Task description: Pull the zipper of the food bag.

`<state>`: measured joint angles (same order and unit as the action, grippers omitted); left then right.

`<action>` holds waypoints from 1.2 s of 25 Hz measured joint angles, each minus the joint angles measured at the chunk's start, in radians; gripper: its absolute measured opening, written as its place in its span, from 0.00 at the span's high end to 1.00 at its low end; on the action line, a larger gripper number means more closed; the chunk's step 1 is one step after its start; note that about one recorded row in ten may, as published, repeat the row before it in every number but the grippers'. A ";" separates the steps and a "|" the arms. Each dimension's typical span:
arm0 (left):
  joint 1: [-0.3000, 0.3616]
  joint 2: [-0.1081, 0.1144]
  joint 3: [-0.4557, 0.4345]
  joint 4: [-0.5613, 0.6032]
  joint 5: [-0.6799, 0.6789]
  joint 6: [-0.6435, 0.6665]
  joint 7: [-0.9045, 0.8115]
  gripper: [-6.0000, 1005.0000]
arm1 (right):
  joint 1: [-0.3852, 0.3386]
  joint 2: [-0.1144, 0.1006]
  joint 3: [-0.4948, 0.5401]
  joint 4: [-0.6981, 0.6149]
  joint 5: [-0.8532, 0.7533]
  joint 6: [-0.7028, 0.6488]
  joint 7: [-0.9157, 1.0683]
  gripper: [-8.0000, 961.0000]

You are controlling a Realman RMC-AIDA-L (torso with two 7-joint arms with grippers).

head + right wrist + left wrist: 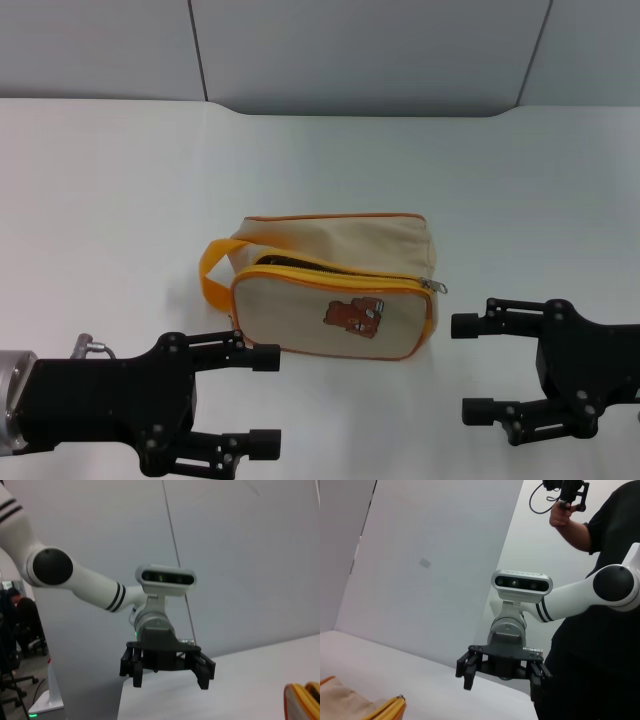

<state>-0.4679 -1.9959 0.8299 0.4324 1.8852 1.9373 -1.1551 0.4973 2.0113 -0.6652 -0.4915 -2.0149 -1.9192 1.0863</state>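
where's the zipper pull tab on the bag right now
In the head view, the silver pull tab sits at the food bag's top corner on the robot's right, just ahead of the open right gripper.

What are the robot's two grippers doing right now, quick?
Left gripper: open, holding nothing.
Right gripper: open, holding nothing, beside the food bag.

White table (pixel 120 200) lying under even light; grey panelled wall (pixel 350 50) standing behind; office chair (pixel 7 680) showing at the side.

White arms, black bands; black left pincer (pixel 265 398), right pincer (pixel 465 368).
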 joint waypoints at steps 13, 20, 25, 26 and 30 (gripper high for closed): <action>0.010 -0.002 -0.006 0.003 0.002 -0.002 0.034 0.17 | -0.006 0.002 0.007 -0.002 -0.008 -0.001 -0.002 0.15; 0.013 -0.004 -0.008 0.005 0.002 -0.003 0.038 0.17 | -0.006 0.003 0.008 -0.001 -0.006 -0.011 -0.003 0.15; 0.014 -0.004 -0.008 0.005 0.001 -0.006 0.038 0.17 | -0.006 0.003 0.009 -0.001 -0.005 -0.012 -0.003 0.15; 0.014 -0.004 -0.008 0.005 0.001 -0.006 0.038 0.17 | -0.006 0.003 0.009 -0.001 -0.005 -0.012 -0.003 0.15; 0.014 -0.004 -0.008 0.005 0.000 -0.012 0.038 0.17 | -0.007 0.003 0.009 -0.001 -0.002 -0.012 -0.003 0.15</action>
<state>-0.4540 -2.0003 0.8219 0.4371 1.8854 1.9258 -1.1166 0.4908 2.0142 -0.6565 -0.4924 -2.0171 -1.9316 1.0830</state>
